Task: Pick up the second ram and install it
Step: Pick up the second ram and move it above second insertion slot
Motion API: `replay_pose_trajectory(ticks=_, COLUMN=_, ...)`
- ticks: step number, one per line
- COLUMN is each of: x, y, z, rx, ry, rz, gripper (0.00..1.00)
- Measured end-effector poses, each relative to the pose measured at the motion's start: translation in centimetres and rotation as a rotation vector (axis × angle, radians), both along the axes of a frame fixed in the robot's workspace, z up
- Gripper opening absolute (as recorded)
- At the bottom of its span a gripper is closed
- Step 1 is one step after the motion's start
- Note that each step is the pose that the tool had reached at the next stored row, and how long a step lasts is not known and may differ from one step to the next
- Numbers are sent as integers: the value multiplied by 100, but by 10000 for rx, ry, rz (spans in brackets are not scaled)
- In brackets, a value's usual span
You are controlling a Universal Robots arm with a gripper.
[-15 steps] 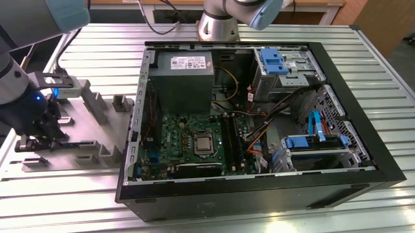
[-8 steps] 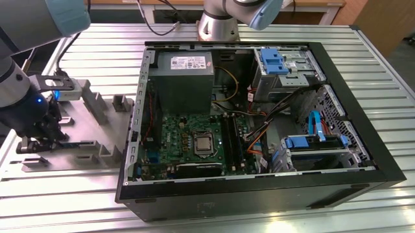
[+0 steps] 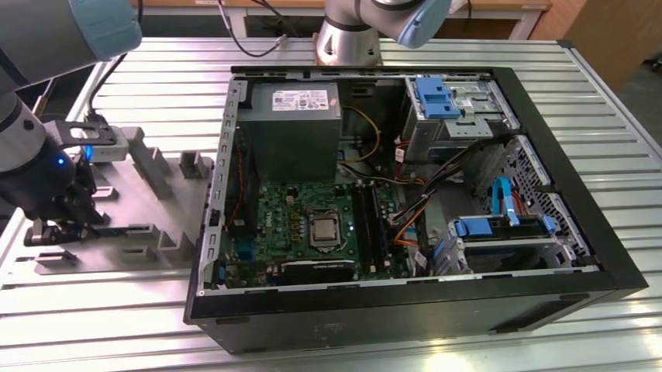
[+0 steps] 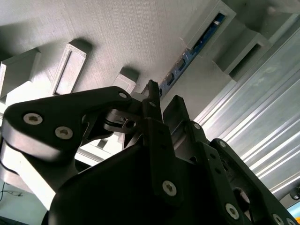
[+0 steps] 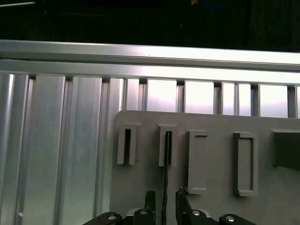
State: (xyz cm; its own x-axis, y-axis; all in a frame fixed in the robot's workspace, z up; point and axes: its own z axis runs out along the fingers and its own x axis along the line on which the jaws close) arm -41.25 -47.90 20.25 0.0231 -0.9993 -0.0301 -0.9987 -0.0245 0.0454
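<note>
second ram point(image 5: 165, 164) | edge-up, long axis along fixture plate point(image 5: 211, 123) | pincer point(image 5: 165, 192) spread, straddling it

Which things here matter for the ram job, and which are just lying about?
Job: second ram, on edge in the fixture plate; gripper, straddling it; motherboard, inside the case.
Lying about: power supply; blue drive bracket; cables.

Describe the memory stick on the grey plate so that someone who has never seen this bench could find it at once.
Beside the open computer case, on the exterior view's left, lies a grey plate with slotted blocks. The memory stick stands on edge in one slot, between the open jaws of the gripper. It is a thin dark board; the slots beside it look empty.
</note>
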Motion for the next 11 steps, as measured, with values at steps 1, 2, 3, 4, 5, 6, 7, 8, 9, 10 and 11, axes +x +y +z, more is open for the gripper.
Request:
replay_pose_trajectory(ticks=1, x=0, y=0, z=0, rx=0, ry=1, rz=0, gripper=31)
replay_pose_trajectory(ticks=2, x=0, y=0, z=0, rx=0, ry=0, rz=0, gripper=31)
replay_pose_trajectory(ticks=3, x=0, y=0, z=-1, rx=0, ry=0, rz=0, gripper=31)
replay_pose_trajectory(ticks=4, x=0, y=0, z=-1, rx=0, ry=0, rz=0, gripper=31)
replay_pose_trajectory(ticks=5, x=0, y=0, z=-1, rx=0, ry=0, rz=0, gripper=30)
replay_pose_trajectory(ticks=6, x=0, y=0, z=-1, rx=0, ry=0, rz=0, gripper=30)
replay_pose_trajectory(ticks=7, x=0, y=0, z=-1, rx=0, ry=0, rz=0, gripper=23)
replay_pose_trajectory(ticks=8, x=0, y=0, z=-2, rx=0, ry=0, rz=0, gripper=23)
replay_pose_trajectory(ticks=9, x=0, y=0, z=-2, rx=0, ry=0, rz=0, gripper=23)
replay_pose_trajectory(ticks=10, x=0, y=0, z=-2, rx=0, ry=0, rz=0, gripper=23)
replay_pose_trajectory(ticks=11, x=0, y=0, z=-10, rx=4, ry=-4, rz=0, gripper=23)
